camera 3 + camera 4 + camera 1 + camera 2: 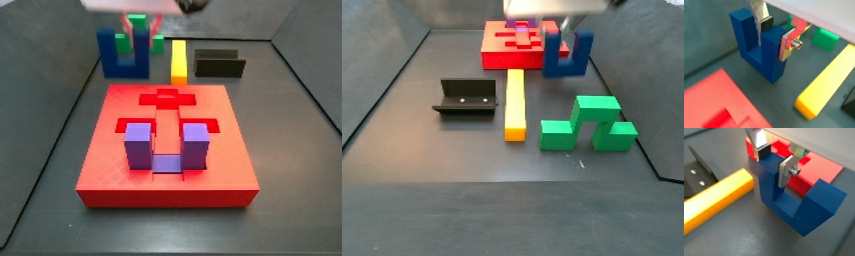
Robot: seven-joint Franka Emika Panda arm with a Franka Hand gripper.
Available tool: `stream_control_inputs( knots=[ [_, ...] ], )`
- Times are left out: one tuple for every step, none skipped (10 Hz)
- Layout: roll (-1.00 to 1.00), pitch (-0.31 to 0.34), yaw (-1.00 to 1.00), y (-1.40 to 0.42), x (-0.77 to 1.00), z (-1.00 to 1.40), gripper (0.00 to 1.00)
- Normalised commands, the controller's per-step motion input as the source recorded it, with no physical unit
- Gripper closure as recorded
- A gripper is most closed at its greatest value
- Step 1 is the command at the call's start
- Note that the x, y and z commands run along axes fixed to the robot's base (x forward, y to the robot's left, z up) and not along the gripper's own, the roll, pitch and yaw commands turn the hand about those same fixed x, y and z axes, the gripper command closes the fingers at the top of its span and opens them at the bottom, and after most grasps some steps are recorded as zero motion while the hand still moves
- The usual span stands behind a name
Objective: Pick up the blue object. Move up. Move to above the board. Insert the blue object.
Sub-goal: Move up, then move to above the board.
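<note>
The blue object (765, 65) is a navy U-shaped block held up off the grey floor beside the board, also seen in a wrist view (801, 208) and in both side views (123, 55) (567, 58). My gripper (774, 35) (772, 162) reaches down from above and straddles one prong, with a silver finger flush on each side of it, shut on it. The board (167, 180) is a large red slab with a cross-shaped recess. It also shows in the side view (500, 55) and in both wrist views (711, 102) (821, 170).
A purple U-shaped block (163, 145) sits in a recess of the board. A yellow bar (515, 105) (827, 82) lies near the blue object. A green block (589, 125) and the dark fixture (466, 98) stand on the floor. Dark walls ring the floor.
</note>
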Motion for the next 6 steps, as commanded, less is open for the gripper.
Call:
stream_control_inputs(
  knots=[
    [-0.01,0.019,0.00,0.01,-0.03,0.29,1.00],
    [0.00,0.000,0.00,0.00,0.00,1.40,1.00],
    [0.00,0.019,0.00,0.00,-0.01,1.40,1.00],
    [-0.01,0.021,0.00,0.00,-0.05,1.40,1.00],
    [-0.02,0.013,0.00,-0.01,0.00,1.40,1.00],
    [-0.02,0.050,0.00,-0.01,0.05,1.40,1.00]
  ],
)
